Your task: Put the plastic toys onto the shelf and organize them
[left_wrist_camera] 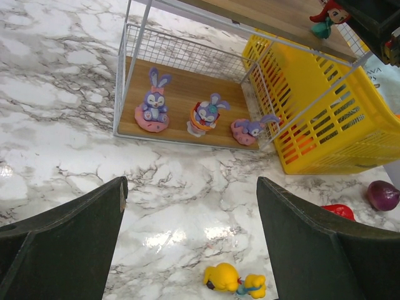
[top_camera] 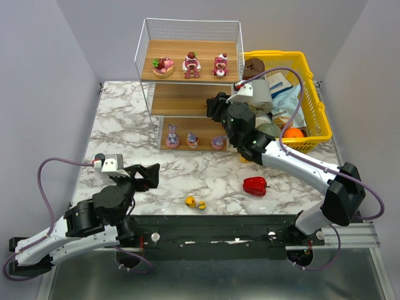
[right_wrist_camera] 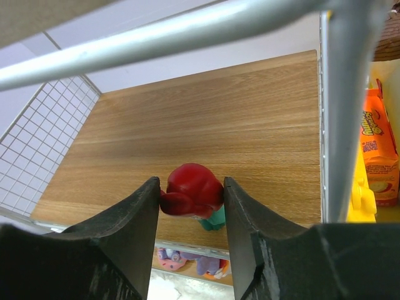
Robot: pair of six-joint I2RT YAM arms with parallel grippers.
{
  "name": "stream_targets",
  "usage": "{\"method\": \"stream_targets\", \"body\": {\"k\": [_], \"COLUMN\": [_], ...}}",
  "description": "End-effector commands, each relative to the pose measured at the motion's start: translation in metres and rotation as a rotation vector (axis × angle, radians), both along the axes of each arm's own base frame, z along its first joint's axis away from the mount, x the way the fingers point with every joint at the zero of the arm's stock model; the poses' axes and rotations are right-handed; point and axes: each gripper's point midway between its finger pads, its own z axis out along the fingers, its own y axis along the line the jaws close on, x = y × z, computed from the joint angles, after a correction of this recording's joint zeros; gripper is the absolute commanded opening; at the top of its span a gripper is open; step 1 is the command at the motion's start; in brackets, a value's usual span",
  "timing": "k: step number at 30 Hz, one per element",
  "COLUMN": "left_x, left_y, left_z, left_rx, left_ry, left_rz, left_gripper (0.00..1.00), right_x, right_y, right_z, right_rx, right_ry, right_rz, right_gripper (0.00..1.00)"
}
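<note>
Plastic toy [right_wrist_camera: 190,190] pinched at the middle level of the shelf [top_camera: 145,44]
We see the right gripper [right_wrist_camera: 190,187] closed on its red head, fingers [right_wrist_camera: 134,215] touching both sides, above the middle wooden board [right_wrist_camera: 206,119]. The left gripper [left_wrist_camera: 192,187] stands spread wide over the table [left_wrist_camera: 62,94], yellow duck [left_wrist_camera: 222,277] below it.

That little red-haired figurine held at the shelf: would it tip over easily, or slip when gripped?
Probably stiff and a bit slippery: the red-haired figurine looks like glossy hard plastic. It may tip easily, since its big head sits over a narrower teal body. Likely light too, as it looks small in the right end effector.
</note>
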Motion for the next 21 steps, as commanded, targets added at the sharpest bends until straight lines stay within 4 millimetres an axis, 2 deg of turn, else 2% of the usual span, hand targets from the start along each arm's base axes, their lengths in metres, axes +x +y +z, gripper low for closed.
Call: {"method": "stream_targets", "body": {"k": [1,12,17,21], "left_x": [0.002,0.003,0.003,0.003], "left_y": [0.007,0.008,0.008,0.009], "left_z": [0.001,0.000,-0.001,-0.001], "left_rx": [-0.007,-0.005,-0.005,-0.004], "left_ry": [0.003,0.004,0.005,0.005], "left_rz": [0.044,0.050,0.052,0.058], "left_gripper": [0.92,0.92,0.92,0.92], "right_x": [0.006,0.009,0.008,0.008], "right_y": [-0.012,-0.016,-0.016,-0.020], "right_z": [-0.007,-0.015,-0.008,-0.001], "right_rx": [0.010,0.005,0.005,0.001], "right_ry": [0.025,0.043,0.033,0.025], "right_rz": [-0.044,-0.054,-0.048,-0.063], "right_gripper": [0.52,0.57,0.61,0.69]}}
